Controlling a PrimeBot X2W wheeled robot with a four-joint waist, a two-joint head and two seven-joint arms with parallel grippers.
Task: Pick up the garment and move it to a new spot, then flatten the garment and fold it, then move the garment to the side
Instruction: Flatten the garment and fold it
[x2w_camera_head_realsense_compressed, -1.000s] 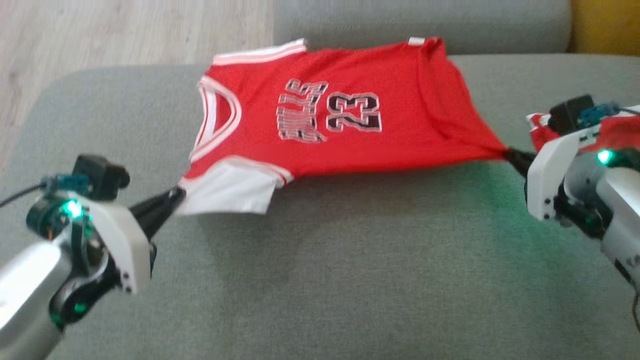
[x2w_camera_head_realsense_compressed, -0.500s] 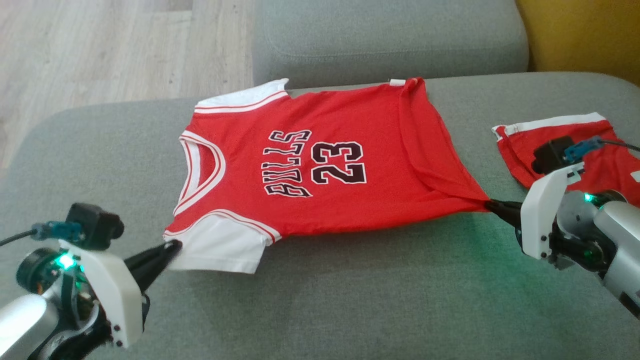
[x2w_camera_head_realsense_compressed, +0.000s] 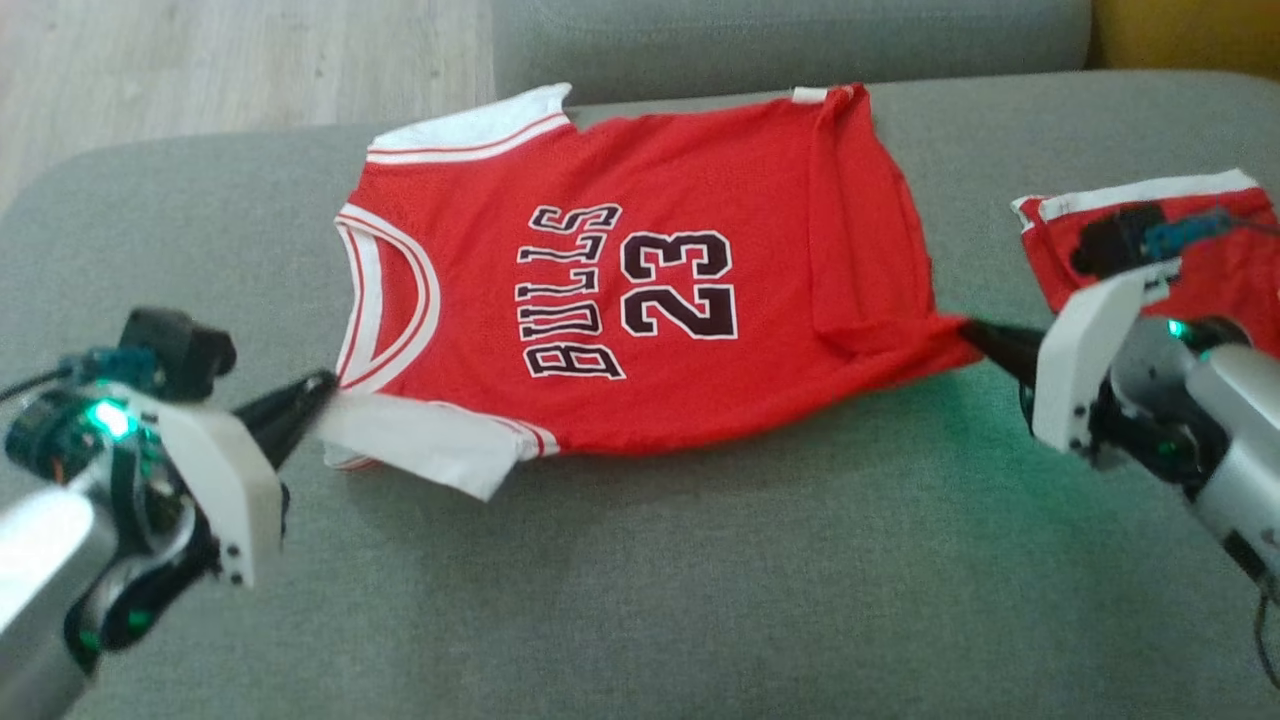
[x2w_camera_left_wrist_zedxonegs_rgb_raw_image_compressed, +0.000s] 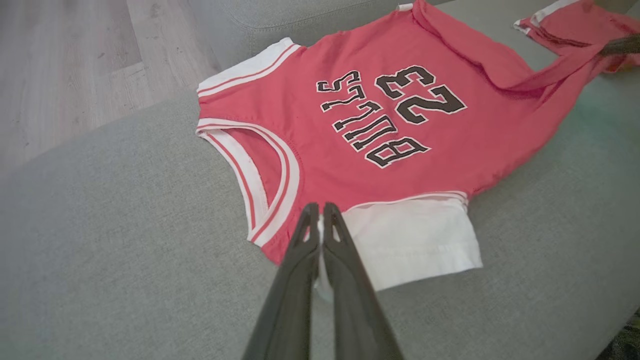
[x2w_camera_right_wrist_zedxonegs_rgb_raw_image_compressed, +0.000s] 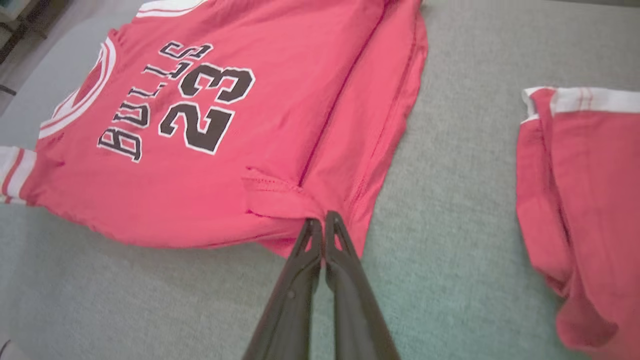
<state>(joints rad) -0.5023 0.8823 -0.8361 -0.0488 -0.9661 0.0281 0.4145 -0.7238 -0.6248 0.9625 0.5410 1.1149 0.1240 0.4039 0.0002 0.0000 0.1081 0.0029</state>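
The garment (x2w_camera_head_realsense_compressed: 640, 290) is a red jersey with white sleeves and "BULLS 23" on its front, spread face up on the grey sofa seat (x2w_camera_head_realsense_compressed: 640, 580). My left gripper (x2w_camera_head_realsense_compressed: 322, 388) is shut on the near white sleeve at the jersey's left end. In the left wrist view the left gripper (x2w_camera_left_wrist_zedxonegs_rgb_raw_image_compressed: 320, 212) pinches the garment (x2w_camera_left_wrist_zedxonegs_rgb_raw_image_compressed: 380, 130) where the sleeve meets the shoulder. My right gripper (x2w_camera_head_realsense_compressed: 968, 330) is shut on the near hem corner at the right end. The right wrist view has the right gripper (x2w_camera_right_wrist_zedxonegs_rgb_raw_image_compressed: 322, 220) clamped on a bunched fold of the garment (x2w_camera_right_wrist_zedxonegs_rgb_raw_image_compressed: 240, 125).
A second red piece with a white band (x2w_camera_head_realsense_compressed: 1190, 240) lies on the seat to the right, behind my right wrist, also as the red piece (x2w_camera_right_wrist_zedxonegs_rgb_raw_image_compressed: 585, 200). The sofa back cushion (x2w_camera_head_realsense_compressed: 780, 40) runs behind the jersey. Wooden floor (x2w_camera_head_realsense_compressed: 200, 60) lies beyond the left edge.
The head camera has shifted. Both grippers keep their hold; the near edge has gone slack and settled, with the white sleeve now creased toward my left gripper.
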